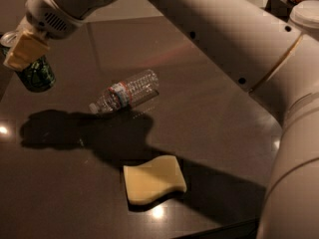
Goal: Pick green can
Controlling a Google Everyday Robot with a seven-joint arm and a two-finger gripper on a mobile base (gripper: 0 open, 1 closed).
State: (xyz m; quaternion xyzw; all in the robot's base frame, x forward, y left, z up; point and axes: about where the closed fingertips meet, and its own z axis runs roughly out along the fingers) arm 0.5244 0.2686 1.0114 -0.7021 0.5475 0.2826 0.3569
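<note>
The green can [36,74] with pale swirly markings hangs tilted in the air at the far left, above the dark table [209,113]. My gripper [22,51] is shut on the green can's upper part, and its cream finger pad [24,50] presses against the can's side. The can's lower body shows below the pad. My arm reaches in from the upper right across the table.
A clear plastic water bottle [125,91] lies on its side at mid-table. A yellow sponge [153,179] lies nearer the front edge. A white container [305,15] stands at the back right. The arm's shadow lies across the left of the table.
</note>
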